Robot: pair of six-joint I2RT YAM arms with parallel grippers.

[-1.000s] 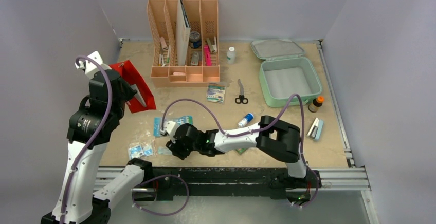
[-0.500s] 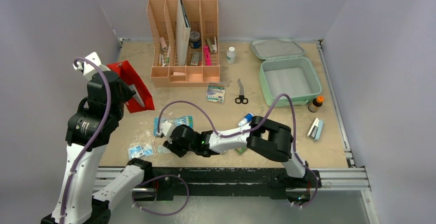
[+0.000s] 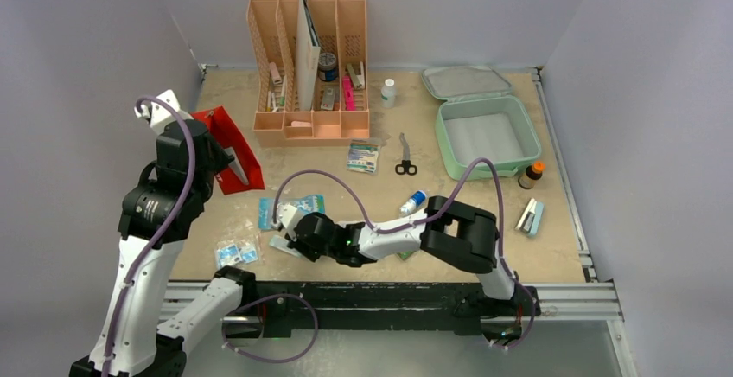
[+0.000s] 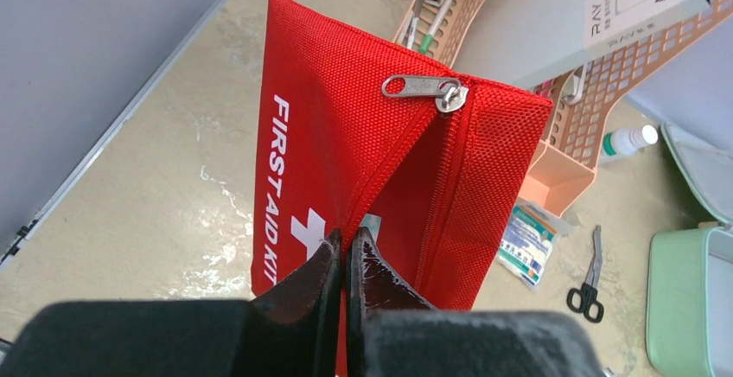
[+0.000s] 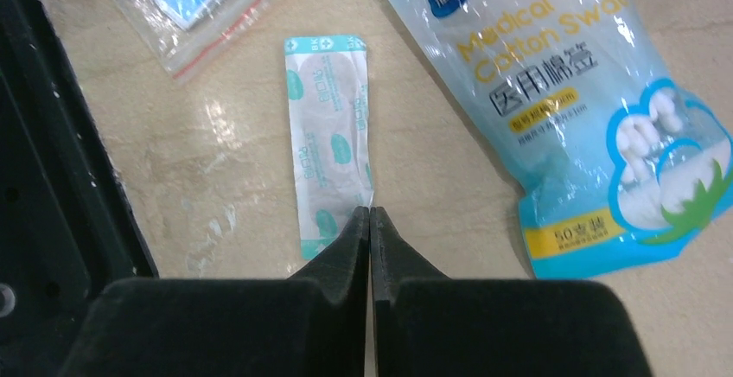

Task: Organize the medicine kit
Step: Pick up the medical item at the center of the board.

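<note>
We note left fingers (image 4: 321,269) pinched shut on the red first-aid pouch (image 4: 346,152) | right fingers (image 5: 350,247) closed on the edge of a plaster strip (image 5: 327,152) on the bench (image 3: 553,247) | medicine kit (image 3: 445,148) lid-open at far right, well apart from both.

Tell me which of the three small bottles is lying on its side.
The blue-capped bottle mid-table; the white bottle by the organizer and the orange-capped bottle beside the green case stand upright.

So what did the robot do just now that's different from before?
The right gripper shifted slightly, then snapped shut on the edge of the wrapped plaster. The left gripper still holds the red pouch. The medicine kit stayed put, open.
</note>
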